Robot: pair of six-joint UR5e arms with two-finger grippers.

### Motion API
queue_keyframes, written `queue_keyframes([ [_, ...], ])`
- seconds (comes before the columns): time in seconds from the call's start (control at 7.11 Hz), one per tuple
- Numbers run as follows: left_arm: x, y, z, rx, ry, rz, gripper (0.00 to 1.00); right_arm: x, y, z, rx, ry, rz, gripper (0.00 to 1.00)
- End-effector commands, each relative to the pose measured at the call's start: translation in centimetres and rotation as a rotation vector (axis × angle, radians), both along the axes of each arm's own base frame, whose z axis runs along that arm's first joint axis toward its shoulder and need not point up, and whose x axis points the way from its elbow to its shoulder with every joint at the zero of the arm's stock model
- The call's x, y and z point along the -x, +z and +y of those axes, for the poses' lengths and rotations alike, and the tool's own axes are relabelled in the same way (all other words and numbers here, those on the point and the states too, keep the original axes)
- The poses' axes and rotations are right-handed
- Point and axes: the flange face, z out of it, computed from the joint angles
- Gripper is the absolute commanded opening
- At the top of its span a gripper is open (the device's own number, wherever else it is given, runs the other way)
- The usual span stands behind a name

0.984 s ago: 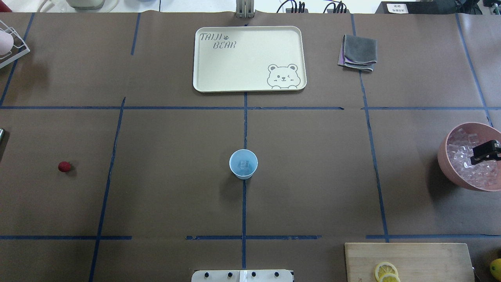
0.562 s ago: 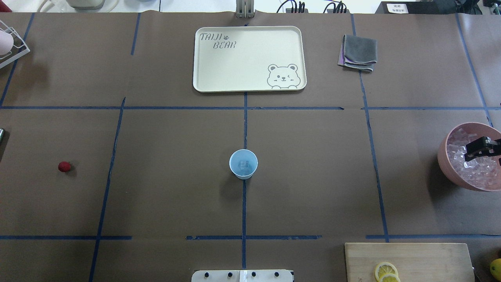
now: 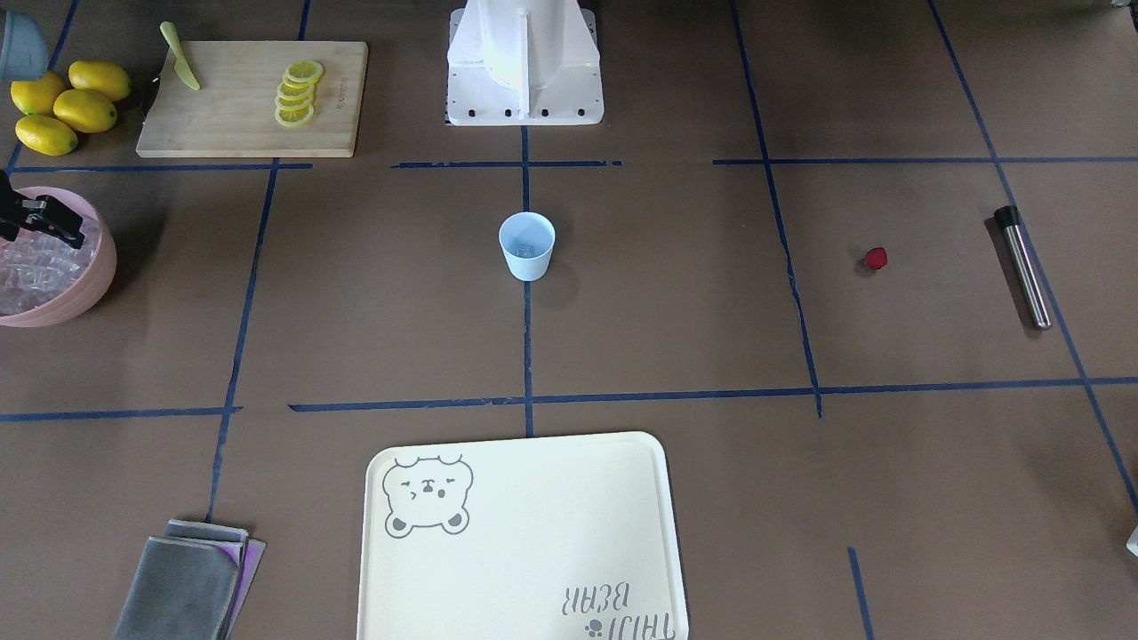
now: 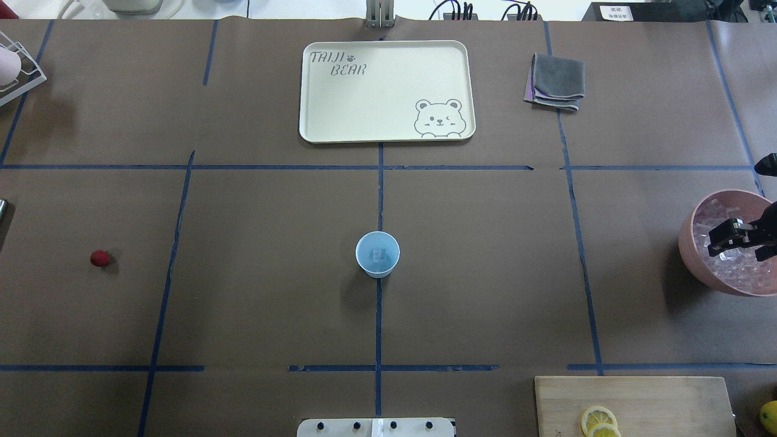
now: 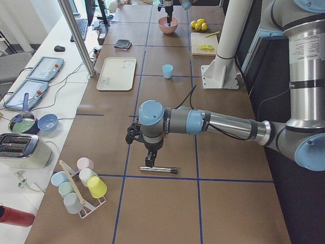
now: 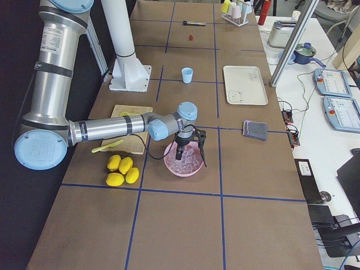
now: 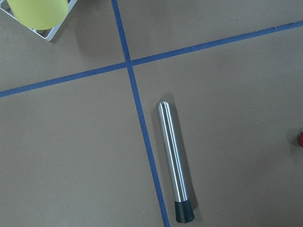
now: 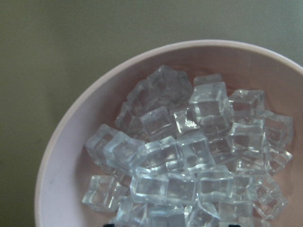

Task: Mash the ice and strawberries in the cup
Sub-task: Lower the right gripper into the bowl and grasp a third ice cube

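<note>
Overhead exterior: the cup (image 4: 377,255) at tabletop centre holds one ice cube (image 4: 379,254); the strawberry (image 4: 100,258) lies well apart, not yet loaded. The right gripper (image 4: 736,243) hangs over the pink bowl (image 4: 689,252), jaws spread; the left gripper (image 5: 149,161) hangs over the silver rod, but whether its jaws are spread I cannot tell. Mashing appears not begun.

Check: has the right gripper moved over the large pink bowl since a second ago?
No, it was already over it. In the overhead view the right gripper shifted left, nearer the large pink bowl's left rim.

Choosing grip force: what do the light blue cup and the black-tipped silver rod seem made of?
Light blue tapered cup: probably matte plastic, evenly coloured, no glare. Black-tipped silver rod: likely brushed metal, bright lengthwise streaks; the tip is dull, perhaps rubber.
</note>
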Motion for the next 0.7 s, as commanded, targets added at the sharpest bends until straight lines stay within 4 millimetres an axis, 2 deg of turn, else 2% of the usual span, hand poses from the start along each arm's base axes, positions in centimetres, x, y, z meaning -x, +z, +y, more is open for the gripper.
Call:
queue_keyframes([
  [0.0, 0.06, -0.28, 0.04, -0.005, -0.001, 0.0, 1.0, 0.2, 0.19, 0.05, 0.004, -0.004, 0.003, 0.77],
  [0.28, 0.06, -0.28, 0.04, -0.005, -0.001, 0.0, 1.0, 0.78, 0.65, 0.22, 0.01, -0.017, 0.007, 0.77],
  [0.42, 0.06, -0.35, 0.04, -0.006, -0.001, 0.0, 1.0, 0.84, 0.74, 0.25, 0.011, -0.019, 0.008, 0.7],
  [0.56, 0.05, -0.36, 0.04, -0.006, -0.001, 0.002, 1.0, 0.82, 0.59, 0.17, 0.009, -0.017, 0.006, 0.39],
])
